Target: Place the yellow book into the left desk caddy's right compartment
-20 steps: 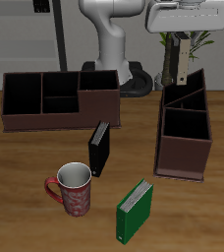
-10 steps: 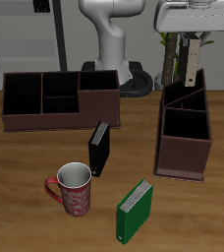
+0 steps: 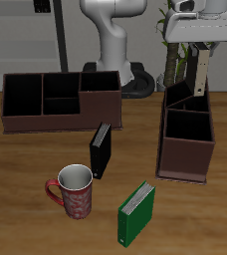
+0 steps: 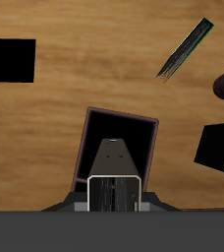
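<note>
Overhead, fingers (image 3: 202,47) clamped on the yellow book (image 3: 201,75) — upright, above the left desk caddy (image 3: 185,139).

We saw a brown wooden desk (image 3: 26,169). On it stood the left desk caddy (image 3: 187,134), dark and tall. A long low brown caddy (image 3: 61,100) sat farther back. A black book (image 3: 102,149) stood near the middle. A red mug (image 3: 74,191) and a green book (image 3: 137,213) were close to the front edge.
</note>
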Robot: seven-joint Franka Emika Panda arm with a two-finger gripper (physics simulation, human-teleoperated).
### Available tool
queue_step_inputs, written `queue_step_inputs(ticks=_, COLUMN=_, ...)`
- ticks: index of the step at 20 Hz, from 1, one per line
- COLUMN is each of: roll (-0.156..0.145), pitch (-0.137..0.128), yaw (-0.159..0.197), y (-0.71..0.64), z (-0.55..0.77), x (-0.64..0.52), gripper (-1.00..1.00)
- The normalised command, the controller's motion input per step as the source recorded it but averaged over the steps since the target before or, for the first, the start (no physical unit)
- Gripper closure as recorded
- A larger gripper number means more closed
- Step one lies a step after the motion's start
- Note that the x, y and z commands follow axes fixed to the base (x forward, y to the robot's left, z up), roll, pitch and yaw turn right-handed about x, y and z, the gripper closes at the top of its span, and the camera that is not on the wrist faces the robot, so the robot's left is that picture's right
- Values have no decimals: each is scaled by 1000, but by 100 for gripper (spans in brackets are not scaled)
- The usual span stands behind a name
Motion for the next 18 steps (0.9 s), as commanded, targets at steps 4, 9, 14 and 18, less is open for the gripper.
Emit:
queue_step_inputs(ticks=4, roll=-6, pitch=5, yaw=16, y=40, z=-68, x=115, gripper=100)
queue_step_inputs(ticks=9, roll=-4, pitch=16, yaw=-23, y=49, z=-50, x=155, gripper=100)
queue_step_inputs(ticks=14, roll=0, pitch=9, yaw=3, y=37, z=-91, x=71, gripper=100)
queue_step_inputs(ticks=18, roll=7, pitch=21, yaw=-6, y=-7, z=-190, x=118, gripper=100)
